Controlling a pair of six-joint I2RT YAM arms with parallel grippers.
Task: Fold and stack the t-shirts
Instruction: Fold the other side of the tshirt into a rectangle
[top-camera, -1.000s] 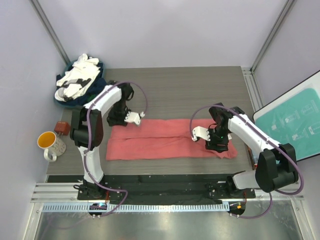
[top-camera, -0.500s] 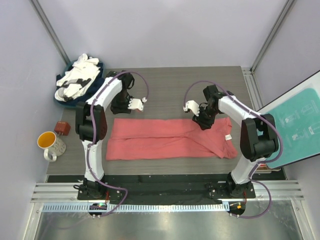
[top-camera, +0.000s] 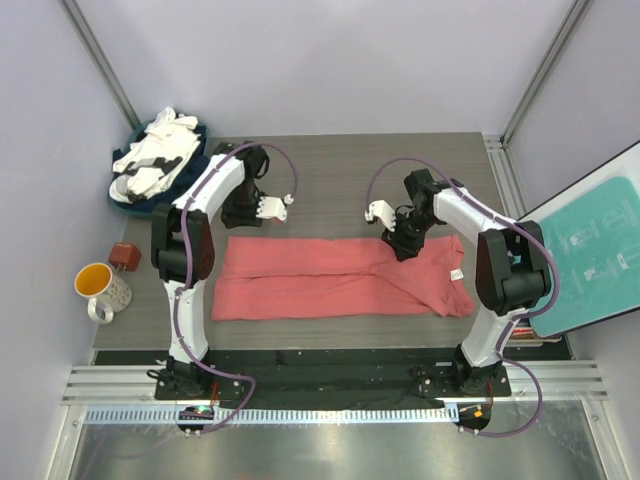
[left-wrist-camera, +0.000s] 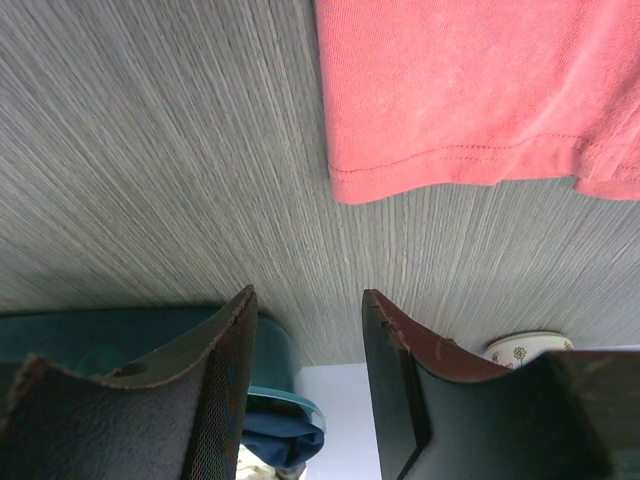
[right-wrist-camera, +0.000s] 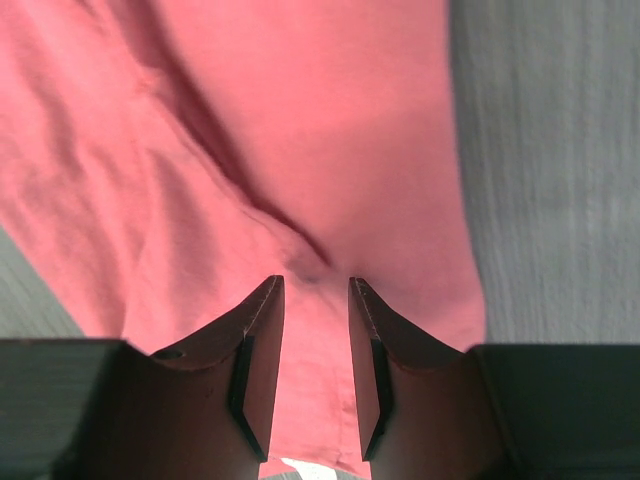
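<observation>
The coral-red t-shirt lies flat on the table, folded into a long strip, with its white neck tag at the right end. My left gripper is open and empty over bare table just beyond the shirt's far left corner. My right gripper is open, low over the shirt's far edge right of centre; its fingers frame wrinkled red cloth without pinching it. White and dark navy t-shirts sit heaped in a basket at the far left.
A blue basket holds the heap on the table's far left corner, and shows in the left wrist view. An orange-lined mug and a small brown object sit on the table at its left edge. A teal board leans at right.
Both arms moved away from me: the right gripper left the shirt's near right end, which now lies spread, and went to the far edge. The left gripper moved off the shirt's far left corner.
</observation>
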